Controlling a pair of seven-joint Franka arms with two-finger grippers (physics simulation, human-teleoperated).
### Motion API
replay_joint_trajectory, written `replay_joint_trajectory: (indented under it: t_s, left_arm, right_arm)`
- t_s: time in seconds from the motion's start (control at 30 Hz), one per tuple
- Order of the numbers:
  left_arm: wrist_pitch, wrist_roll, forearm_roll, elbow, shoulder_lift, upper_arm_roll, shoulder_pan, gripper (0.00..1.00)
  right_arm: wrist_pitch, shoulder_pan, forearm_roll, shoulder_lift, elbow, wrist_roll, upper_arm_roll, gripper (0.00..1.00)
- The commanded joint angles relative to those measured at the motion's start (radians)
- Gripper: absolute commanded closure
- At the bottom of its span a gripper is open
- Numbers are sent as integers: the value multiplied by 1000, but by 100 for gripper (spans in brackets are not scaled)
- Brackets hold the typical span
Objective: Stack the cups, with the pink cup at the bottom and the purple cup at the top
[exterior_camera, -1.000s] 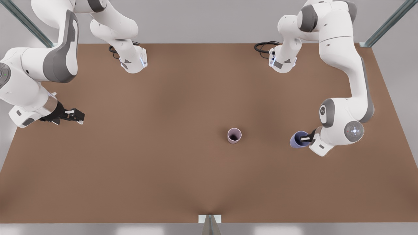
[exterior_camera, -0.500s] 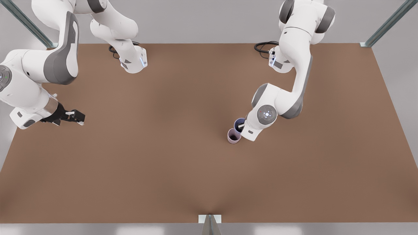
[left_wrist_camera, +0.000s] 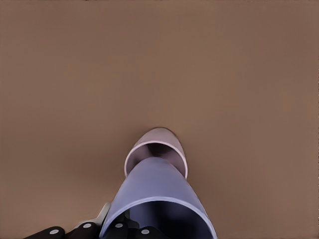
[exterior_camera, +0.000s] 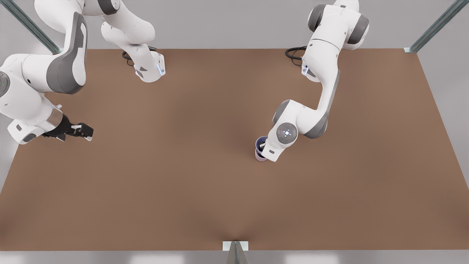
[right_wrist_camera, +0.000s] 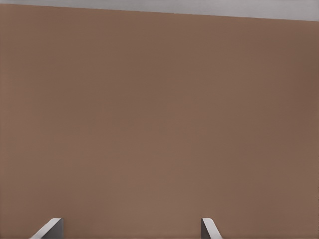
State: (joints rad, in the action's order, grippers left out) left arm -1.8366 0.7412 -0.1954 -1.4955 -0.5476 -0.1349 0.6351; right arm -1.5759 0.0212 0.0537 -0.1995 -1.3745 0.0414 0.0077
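Observation:
The purple cup [exterior_camera: 260, 141] [left_wrist_camera: 157, 191] is held in my left gripper [exterior_camera: 262, 147], which is shut on the cup's rim with one finger [left_wrist_camera: 130, 231] inside it. This is the arm on the front view's right. The pink cup [exterior_camera: 259, 157] [left_wrist_camera: 172, 145] stands upright on the table directly under the purple cup, with its dark opening partly covered. I cannot tell whether the two cups touch. My right gripper [exterior_camera: 86, 132] [right_wrist_camera: 130, 228] waits open near the table's edge at the front view's left, low over bare table.
The brown table [exterior_camera: 183, 176] stretches wide around the cups. Both arm bases [exterior_camera: 150, 69] [exterior_camera: 311, 71] stand at the far edge with black cables. A small metal bracket [exterior_camera: 235, 246] sits at the near edge.
My left gripper has carried the purple cup from the front view's right across to the pink cup and now holds it right over it. The right arm has barely moved.

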Motion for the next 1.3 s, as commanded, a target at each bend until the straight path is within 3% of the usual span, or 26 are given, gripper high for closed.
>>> replay_joint_trajectory:
  t_s: [0.0, 0.53, 0.9, 1.07, 1.1, 1.17, 1.27]
  left_arm:
    - [-3, 0, -21, 0, 0, 0, 0, 79]
    - [-18, 3, -18, 0, -31, -2, 6, 79]
    - [-21, 1, -13, 0, -45, -2, 8, 60]
    - [-26, 1, -13, 0, -43, -2, 8, 59]
    - [-26, 1, -13, 0, -43, -2, 6, 56]
    - [-26, 4, 42, 1, -43, -2, 8, 0]
    - [-10, 4, 45, 24, -34, -3, 6, 0]
  right_arm:
    - [1, 2, 0, 0, 0, 0, 0, 0]
    - [-1, 0, 0, 0, 6, 0, -2, 0]
    - [-3, 0, 0, -14, 9, 0, 0, 0]
    - [-3, 2, 0, -14, 14, 0, 0, 0]
    - [-1, 2, 0, -14, 15, 0, 0, 0]
    - [-1, 2, 0, -14, 15, 0, 0, 0]
    - [-3, 2, 0, -14, 15, 0, 0, 0]
